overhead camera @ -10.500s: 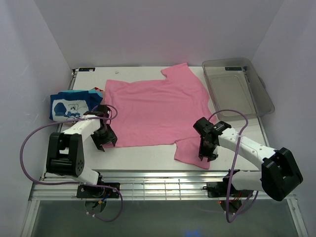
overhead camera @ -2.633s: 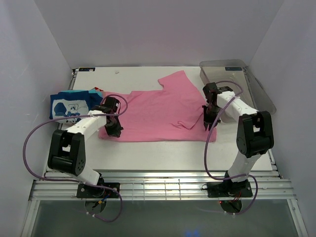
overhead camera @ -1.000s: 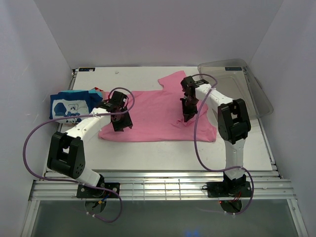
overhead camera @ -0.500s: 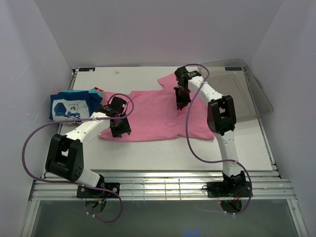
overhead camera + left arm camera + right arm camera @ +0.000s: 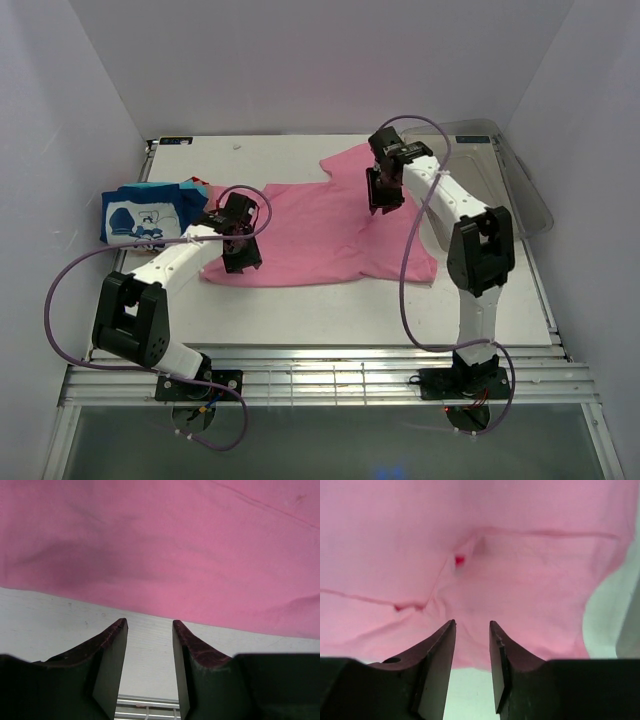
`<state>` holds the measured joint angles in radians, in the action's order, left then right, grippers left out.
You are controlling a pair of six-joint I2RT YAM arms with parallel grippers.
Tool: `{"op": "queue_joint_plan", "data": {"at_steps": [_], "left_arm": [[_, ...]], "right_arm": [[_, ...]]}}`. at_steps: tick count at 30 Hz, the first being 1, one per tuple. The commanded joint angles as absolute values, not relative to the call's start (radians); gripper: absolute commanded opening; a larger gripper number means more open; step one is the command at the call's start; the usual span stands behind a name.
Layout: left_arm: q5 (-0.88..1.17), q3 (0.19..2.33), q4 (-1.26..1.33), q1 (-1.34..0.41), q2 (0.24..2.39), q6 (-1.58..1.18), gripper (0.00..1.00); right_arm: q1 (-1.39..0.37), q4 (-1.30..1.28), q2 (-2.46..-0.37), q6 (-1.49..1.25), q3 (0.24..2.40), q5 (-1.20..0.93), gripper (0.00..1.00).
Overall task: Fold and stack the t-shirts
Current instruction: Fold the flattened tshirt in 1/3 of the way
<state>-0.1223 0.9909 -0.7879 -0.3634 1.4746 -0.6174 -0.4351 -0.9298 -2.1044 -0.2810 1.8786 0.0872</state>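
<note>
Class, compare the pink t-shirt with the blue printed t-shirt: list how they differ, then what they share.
The pink t-shirt is plain; the blue t-shirt carries a white cartoon print. The pink one lies spread wide mid-table, only partly folded; the blue one is folded small at the left edge. Both are cloth lying on the white table.

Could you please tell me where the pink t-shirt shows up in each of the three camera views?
Top external: the pink t-shirt lies mid-table, between the two arms.
Left wrist: it fills the upper half, its edge just beyond the open left claw.
Right wrist: it fills nearly the whole picture, beyond the open right claw.
Shared landmark: the white table, which shows beside the shirt's edge in every view.
</note>
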Motion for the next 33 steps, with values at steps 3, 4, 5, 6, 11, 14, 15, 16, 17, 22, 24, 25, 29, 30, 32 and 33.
{"op": "queue_joint_plan", "data": {"at_steps": [3, 4, 5, 6, 11, 14, 15, 16, 17, 22, 24, 25, 29, 30, 32, 33], "left_arm": [[-0.265, 1.061, -0.792, -0.351, 1.471, -0.583, 0.47], [-0.271, 1.063, -0.788, -0.338, 1.477, -0.580, 0.45], [-0.275, 1.060, -0.776, -0.330, 1.489, -0.566, 0.43], [-0.278, 1.058, -0.769, -0.321, 1.496, -0.558, 0.39], [-0.276, 1.046, -0.715, -0.252, 1.551, -0.517, 0.30], [-0.264, 1.048, -0.695, -0.219, 1.591, -0.505, 0.27], [-0.262, 1.045, -0.689, -0.210, 1.606, -0.500, 0.27], [-0.262, 1.042, -0.683, -0.206, 1.614, -0.500, 0.26], [-0.264, 1.040, -0.680, -0.203, 1.621, -0.500, 0.26], [-0.259, 1.008, -0.673, -0.169, 1.660, -0.511, 0.24], [-0.252, 0.991, -0.667, -0.150, 1.677, -0.511, 0.23], [-0.249, 0.976, -0.666, -0.144, 1.683, -0.512, 0.22], [-0.236, 0.934, -0.649, -0.123, 1.692, -0.509, 0.21], [-0.232, 0.927, -0.644, -0.123, 1.690, -0.508, 0.21], [-0.222, 0.910, -0.635, -0.123, 1.683, -0.505, 0.20], [-0.218, 0.904, -0.635, -0.123, 1.678, -0.505, 0.20]], "right_arm": [[-0.439, -0.868, -1.885, -0.321, 1.709, 0.104, 0.11], [-0.437, -0.870, -1.879, -0.324, 1.659, 0.110, 0.08], [-0.437, -0.874, -1.876, -0.327, 1.634, 0.123, 0.08], [-0.437, -0.877, -1.881, -0.328, 1.611, 0.129, 0.08], [-0.437, -0.887, -1.917, -0.334, 1.497, 0.149, 0.08], [-0.436, -0.900, -1.939, -0.351, 1.453, 0.155, 0.08], [-0.436, -0.910, -1.942, -0.357, 1.441, 0.161, 0.08], [-0.436, -0.914, -1.941, -0.363, 1.430, 0.169, 0.08], [-0.436, -0.920, -1.940, -0.373, 1.405, 0.181, 0.08], [-0.428, -0.928, -1.918, -0.410, 1.318, 0.189, 0.08], [-0.425, -0.927, -1.902, -0.420, 1.269, 0.189, 0.08], [-0.425, -0.925, -1.896, -0.420, 1.252, 0.193, 0.08], [-0.413, -0.927, -1.864, -0.425, 1.186, 0.219, 0.08], [-0.408, -0.923, -1.859, -0.423, 1.175, 0.221, 0.08], [-0.403, -0.919, -1.853, -0.417, 1.154, 0.224, 0.08], [-0.400, -0.920, -1.853, -0.416, 1.152, 0.224, 0.08]]}}
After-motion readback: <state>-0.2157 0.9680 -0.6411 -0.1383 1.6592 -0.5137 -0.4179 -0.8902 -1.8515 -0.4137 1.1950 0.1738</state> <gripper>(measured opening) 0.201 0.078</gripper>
